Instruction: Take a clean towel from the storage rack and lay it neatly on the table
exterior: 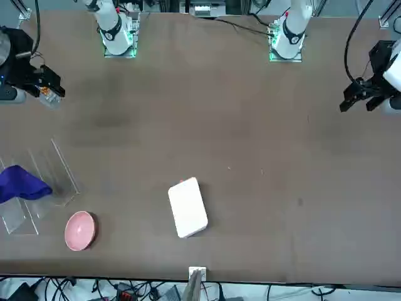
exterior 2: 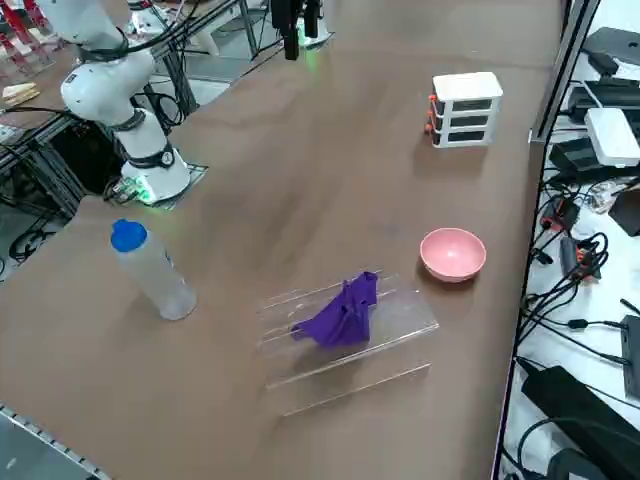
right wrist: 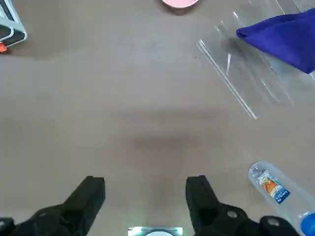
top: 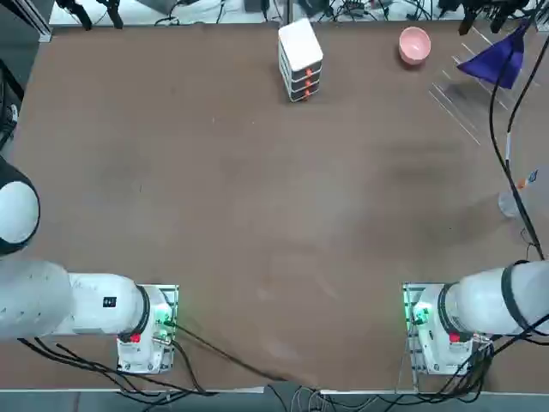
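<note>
top view: the matte brown worktop (top: 257,189) carries a soft, deep purple towel (top: 495,62), draped in a pointed fold on the clear storage rack (top: 463,107) by the far right corner. black cables (top: 506,163) cross the towel; the rack's see-through sheets and pale rods are hard to trace. a smooth, round pink bowl (top: 414,45) and a white box (top: 300,58) with rounded corners and orange marks sit near the far edge.

front view: the right gripper (exterior: 50,86) hangs over the worktop's right part, black and angular, partly hiding a clear bottle (exterior: 50,97). the picture's edge cuts off the rack and towel.

right side view: the towel lies crumpled across the rack, its underside hidden. the bottle, translucent with a blue cap (exterior 2: 128,235), lies towards the robot's edge.

wrist view: the right gripper is wide open, its dark, blocky fingers (right wrist: 88,199) well apart. the towel shows a rounded fold, its other end cut off; the bowl and box are cropped too.
</note>
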